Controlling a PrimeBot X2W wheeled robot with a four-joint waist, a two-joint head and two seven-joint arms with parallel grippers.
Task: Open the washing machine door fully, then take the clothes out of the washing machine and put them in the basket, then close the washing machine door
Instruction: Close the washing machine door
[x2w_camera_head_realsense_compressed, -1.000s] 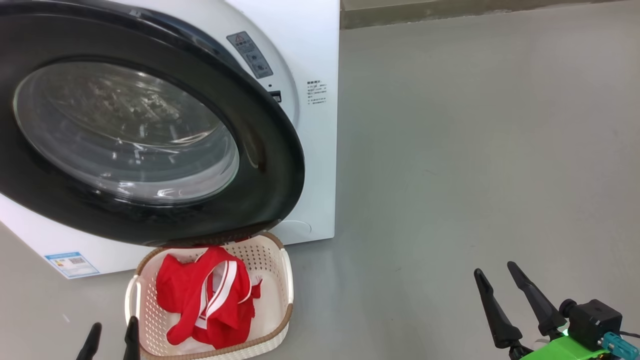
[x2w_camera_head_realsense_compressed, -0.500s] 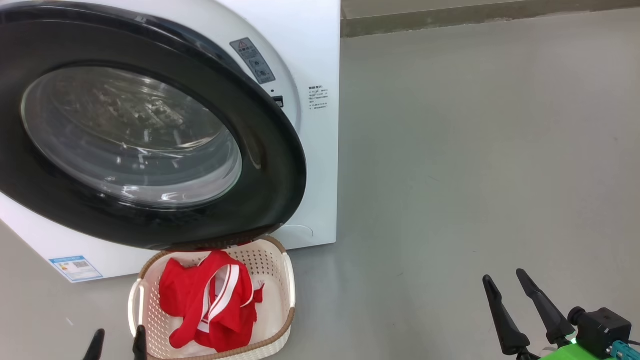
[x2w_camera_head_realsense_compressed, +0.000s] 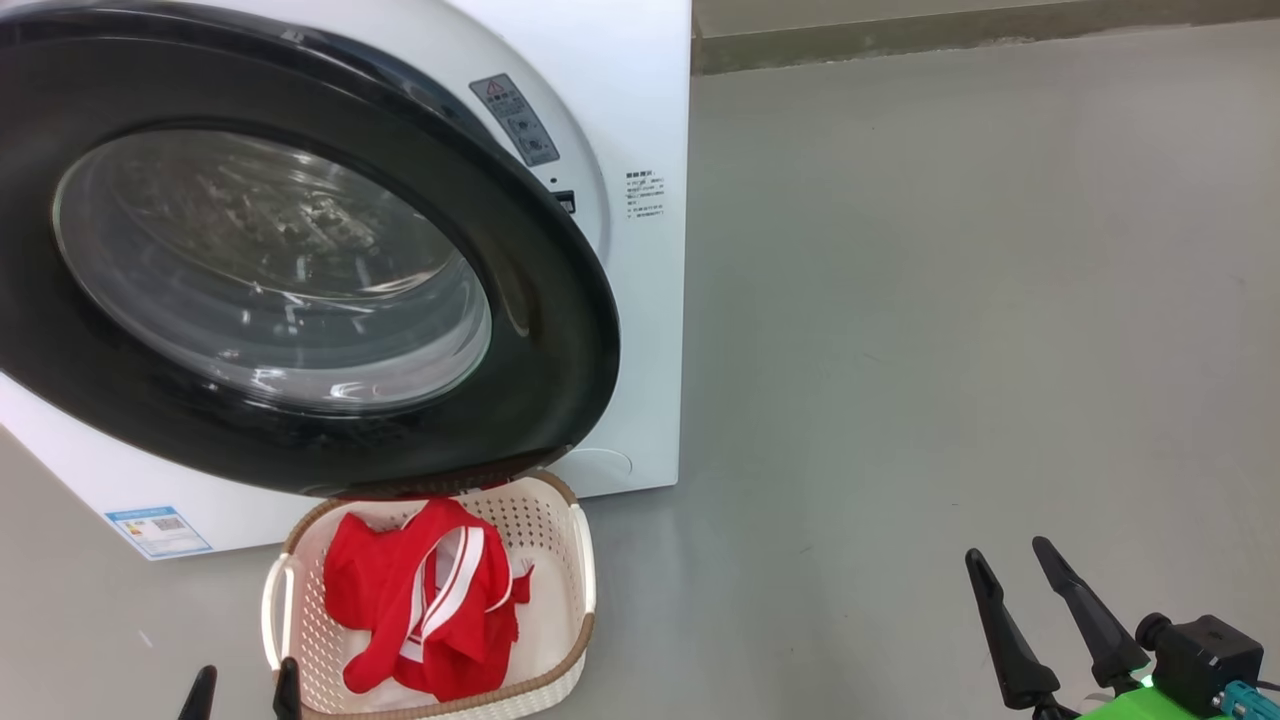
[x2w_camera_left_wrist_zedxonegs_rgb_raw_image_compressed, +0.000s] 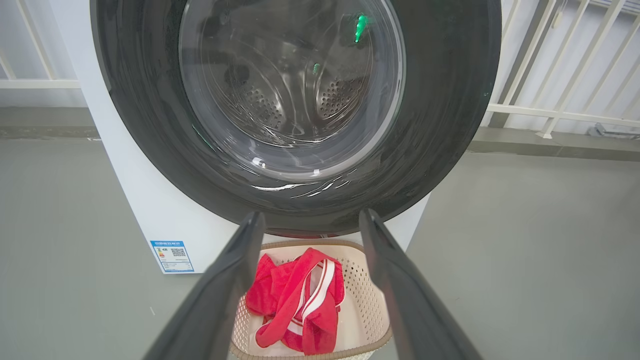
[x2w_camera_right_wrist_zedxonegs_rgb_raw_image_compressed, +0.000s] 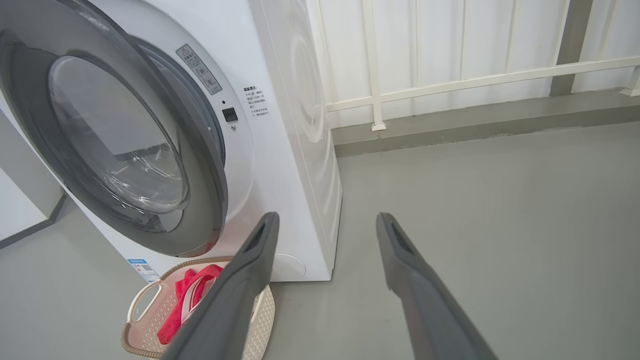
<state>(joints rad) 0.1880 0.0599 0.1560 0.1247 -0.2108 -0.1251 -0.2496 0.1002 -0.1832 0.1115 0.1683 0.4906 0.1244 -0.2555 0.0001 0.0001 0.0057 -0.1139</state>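
Here, left end effector (x2w_camera_left_wrist_zedxonegs_rgb_raw_image_compressed: 310, 216) and right end effector (x2w_camera_head_realsense_compressed: 1006, 552) hung spread. The ajar round black-rimmed glass door (x2w_camera_head_realsense_compressed: 300, 270) likely wanted a steady rim push.

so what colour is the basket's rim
Brown, woven-look, around the cream basket; the head view shows it best.

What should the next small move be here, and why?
Probably raise the left gripper to the black rim of the washing machine door and begin pushing it shut. The clothes already lie in the basket, the door stands ajar above it, and the left gripper is open, empty and facing the door head-on.
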